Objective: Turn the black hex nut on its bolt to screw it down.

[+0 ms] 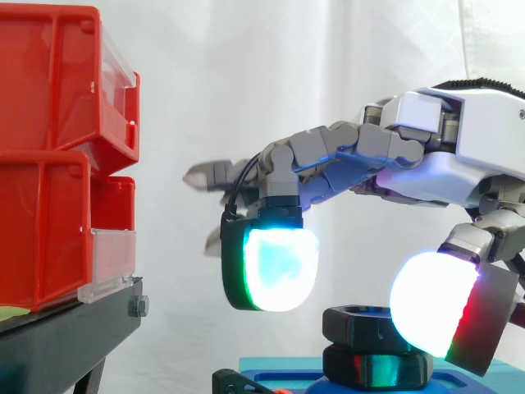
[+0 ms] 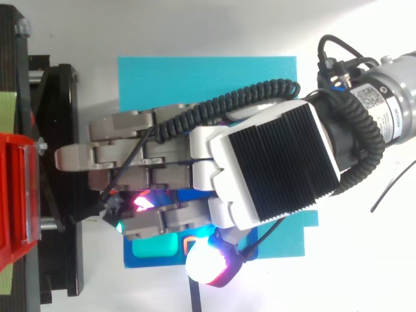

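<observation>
Black hex nut (image 1: 358,326): view-right side hidden behind hand (image 1: 459,156); contact can't tell. Black piece (image 1: 377,368) under it: bolt head or 2nd nut, unclear. Blue base (image 1: 271,369) cut by bottom edge, red bins (image 1: 41,148) by left edge.

My hand (image 2: 273,162) has a white shell with a black ribbed plate on its back. My fingers (image 1: 328,152) are grey, blocky segments. Their thick pads (image 1: 279,267) sit in black housings, one glowing white and cyan, one at lower right white edged in red. My wrist (image 2: 403,110) is silver
</observation>
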Robot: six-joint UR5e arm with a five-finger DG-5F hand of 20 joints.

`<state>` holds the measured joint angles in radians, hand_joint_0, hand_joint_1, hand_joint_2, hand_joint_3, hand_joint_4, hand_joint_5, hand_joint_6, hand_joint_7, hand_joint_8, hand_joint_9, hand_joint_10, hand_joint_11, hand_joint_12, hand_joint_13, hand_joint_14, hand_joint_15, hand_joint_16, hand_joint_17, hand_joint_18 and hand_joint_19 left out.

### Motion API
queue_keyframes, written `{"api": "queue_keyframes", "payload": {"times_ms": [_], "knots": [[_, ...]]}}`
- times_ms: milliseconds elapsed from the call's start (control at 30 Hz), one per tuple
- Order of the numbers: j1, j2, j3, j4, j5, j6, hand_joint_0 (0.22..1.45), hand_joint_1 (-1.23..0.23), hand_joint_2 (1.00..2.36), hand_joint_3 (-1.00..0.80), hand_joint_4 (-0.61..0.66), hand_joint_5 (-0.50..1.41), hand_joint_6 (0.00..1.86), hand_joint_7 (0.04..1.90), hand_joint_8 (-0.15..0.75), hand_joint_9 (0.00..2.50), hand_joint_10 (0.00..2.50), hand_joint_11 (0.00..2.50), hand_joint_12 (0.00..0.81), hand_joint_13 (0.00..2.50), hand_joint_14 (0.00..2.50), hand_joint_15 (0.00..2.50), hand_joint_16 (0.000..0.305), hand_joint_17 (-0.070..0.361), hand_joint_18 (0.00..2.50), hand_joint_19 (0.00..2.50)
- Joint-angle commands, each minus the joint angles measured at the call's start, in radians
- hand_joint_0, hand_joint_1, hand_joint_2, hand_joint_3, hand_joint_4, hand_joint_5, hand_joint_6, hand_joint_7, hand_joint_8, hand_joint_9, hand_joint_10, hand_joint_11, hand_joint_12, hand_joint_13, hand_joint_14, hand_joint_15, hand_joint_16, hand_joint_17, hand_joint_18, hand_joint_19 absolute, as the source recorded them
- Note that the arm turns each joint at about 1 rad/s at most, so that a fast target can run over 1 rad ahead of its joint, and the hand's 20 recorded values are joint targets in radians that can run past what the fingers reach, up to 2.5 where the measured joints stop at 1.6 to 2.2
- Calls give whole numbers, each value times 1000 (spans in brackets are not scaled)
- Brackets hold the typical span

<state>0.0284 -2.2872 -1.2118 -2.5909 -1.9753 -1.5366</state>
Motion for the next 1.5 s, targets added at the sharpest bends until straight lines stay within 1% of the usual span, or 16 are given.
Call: {"api": "queue_keyframes", "payload": {"times_ms": [0, 33, 233, 333, 633, 667, 833, 933, 1000, 1100, 1133, 1167, 1367, 1467], "knots": [[-1, 0, 0, -3, -2, -3, 397, -596, 1000, -500, 338, -125, 500, 1151, 306, 388, 3, 142, 416, 24, 0, 0, 66, 149, 53, 110], [-1, 0, 0, -6, -2, -5, 377, -592, 1000, -500, 358, -134, 501, 1111, 310, 350, 2, 120, 427, 0, 0, 0, 70, 157, 12, 99], [-1, 0, 0, -25, 0, -5, 324, -557, 1000, -500, 371, -160, 502, 991, 331, 292, 0, 57, 451, 0, 0, 0, 76, 171, 0, 78], [-4, 0, 0, -34, -2, -3, 316, -551, 1000, -500, 376, -162, 502, 972, 334, 290, 0, 55, 456, 0, 0, 0, 77, 172, 0, 70], [-4, 2, 3, -80, -2, -3, 338, -520, 1000, -500, 379, -159, 502, 966, 336, 343, 0, 62, 447, 0, 0, 0, 74, 167, 0, 91], [-5, 2, 15, -89, -4, -2, 338, -520, 1000, -500, 379, -159, 502, 966, 337, 344, 1, 61, 447, 0, 0, 0, 74, 167, 2, 88], [-10, 2, 31, -129, -14, -3, 350, -521, 1000, -500, 373, -156, 502, 964, 337, 380, 0, 79, 441, 30, 0, 0, 72, 162, 48, 100], [-16, 2, 49, -164, -27, -5, 355, -527, 1000, -500, 373, -154, 502, 965, 338, 399, 1, 89, 440, 42, 0, 0, 72, 162, 57, 108], [-21, 2, 57, -189, -36, -5, 362, -529, 1000, -500, 372, -152, 502, 972, 341, 422, 1, 94, 437, 52, 0, 0, 71, 159, 84, 118], [-25, 2, 58, -209, -42, -5, 371, -539, 1000, -500, 368, -150, 502, 980, 336, 424, 2, 95, 432, 65, 0, 0, 70, 156, 99, 122], [-27, 2, 58, -210, -42, -5, 376, -541, 1000, -500, 369, -148, 502, 990, 336, 430, 2, 109, 430, 68, 0, 0, 69, 155, 97, 129], [-27, 0, 58, -210, -42, -5, 378, -563, 1000, -500, 374, -145, 502, 981, 341, 458, 0, 83, 434, 99, 0, 0, 69, 155, 153, 94], [-38, 2, 58, -212, -45, -5, 399, -576, 1000, -500, 370, -142, 502, 988, 334, 479, 1, 90, 421, 113, 0, 0, 66, 149, 167, 103], [-39, 2, 58, -209, -48, -5, 409, -578, 1000, -500, 368, -140, 502, 994, 331, 489, 1, 102, 417, 128, 0, 0, 65, 146, 183, 114]]}}
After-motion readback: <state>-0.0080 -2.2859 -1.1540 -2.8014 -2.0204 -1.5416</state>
